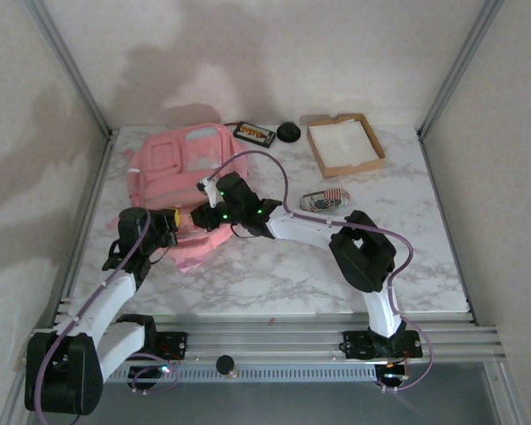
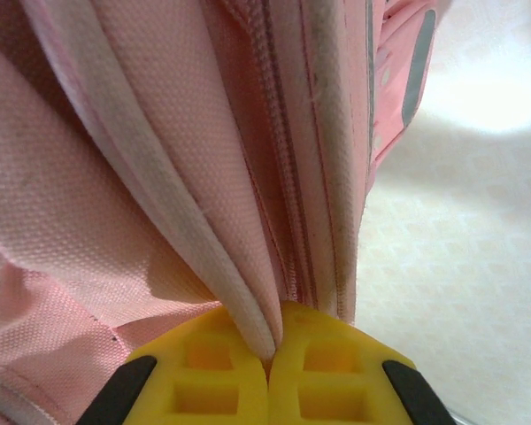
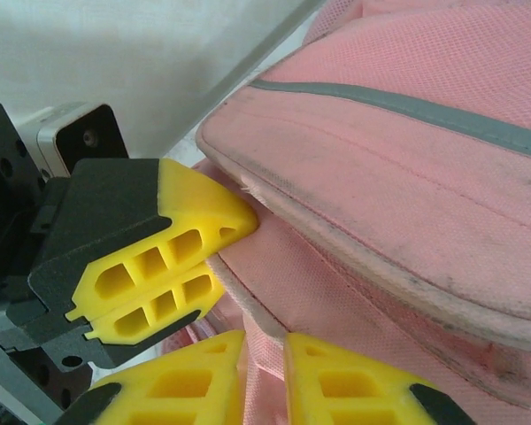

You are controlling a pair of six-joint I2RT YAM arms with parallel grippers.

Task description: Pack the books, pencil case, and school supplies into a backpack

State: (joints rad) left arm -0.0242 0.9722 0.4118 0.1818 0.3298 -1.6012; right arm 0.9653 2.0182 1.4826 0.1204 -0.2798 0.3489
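The left arm rises from its base at the near left corner and leans forward over the counter, its wrist turned inward. The left hand has its yellow fingers pressed together, pinching a piped fold of the backpack between the tips. The right arm climbs from its base at the near right, folds at a raised elbow and stretches its forearm leftward, with green lights lit near the wrist. The right hand sits just beside the left one, its fingers a narrow gap apart with pink fabric between them; whether they clamp it cannot be told
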